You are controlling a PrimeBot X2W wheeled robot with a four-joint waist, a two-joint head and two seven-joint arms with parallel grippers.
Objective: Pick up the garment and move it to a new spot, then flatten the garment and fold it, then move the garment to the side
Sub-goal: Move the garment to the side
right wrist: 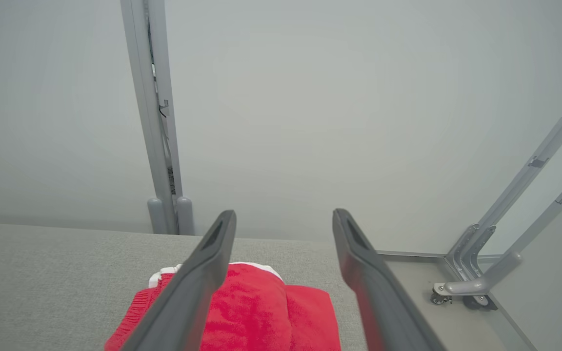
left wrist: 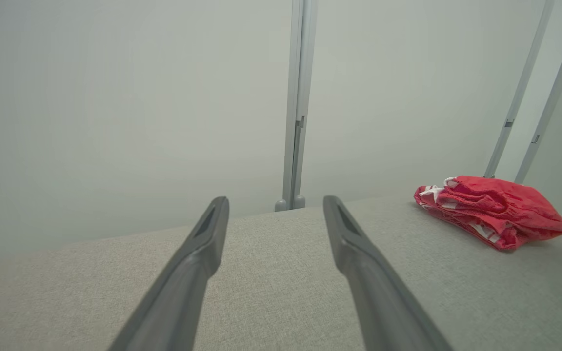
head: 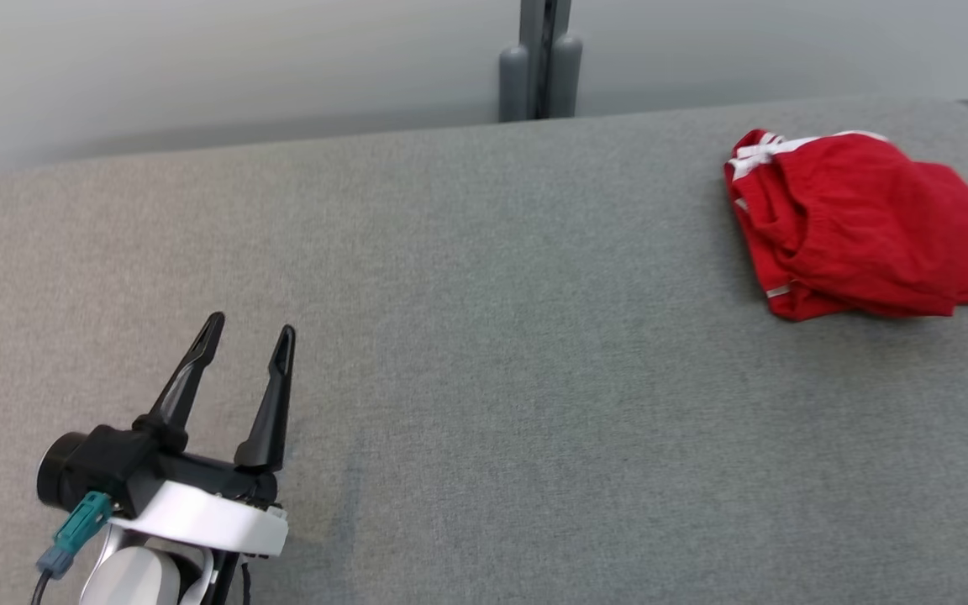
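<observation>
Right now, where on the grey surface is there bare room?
The wide middle stretch, between the left gripper at the near left and the red garment at the far right, is bare. That far-right corner is the crowded part.

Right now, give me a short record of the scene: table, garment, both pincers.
table: grey cloth top
garment: red with white trim, folded into a bundle, lying at the table's far right
left pincer: open, empty, over the table's near left, well apart from the garment
right pincer: open, nothing between its fingers, poised over the garment
task stage: garment looks folded and set to the side
</observation>
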